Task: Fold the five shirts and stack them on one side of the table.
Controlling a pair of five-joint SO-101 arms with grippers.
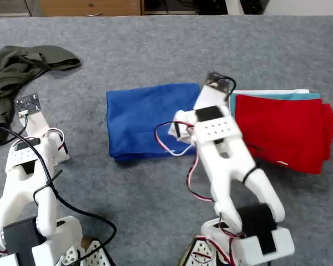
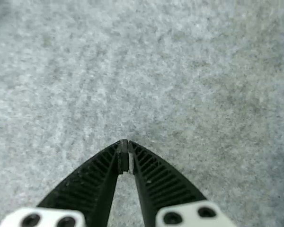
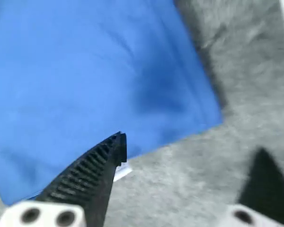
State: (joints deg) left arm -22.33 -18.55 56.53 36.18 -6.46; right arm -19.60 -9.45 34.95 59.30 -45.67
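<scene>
Near edge, left side: left gripper (image 2: 123, 152) is pinched fully closed with its tips meeting and no cloth in it, over bare grey table (image 2: 189, 71).

Right gripper (image 3: 191, 146) is spread wide (fingers well apart). One finger (image 3: 92, 175) is over the edge of the blue shirt (image 3: 85, 71), the other over table just beside that edge. Can't tell if either touches cloth.

Mid-table: blue shirt is folded into a flat rectangle, lying on its own. The right gripper sits at its right edge, between it and the stack.

Right side: the stack has the red shirt (image 1: 283, 130) folded on top. Edges of the teal shirt (image 1: 277, 96) and white shirt (image 1: 272, 91) peek out along its far side (both under the red). Blue shirt is near the stack but apart from it.

Far left: olive shirt (image 1: 16, 72) is crumpled and unfolded, just beyond the left gripper and well apart from the other shirts.
</scene>
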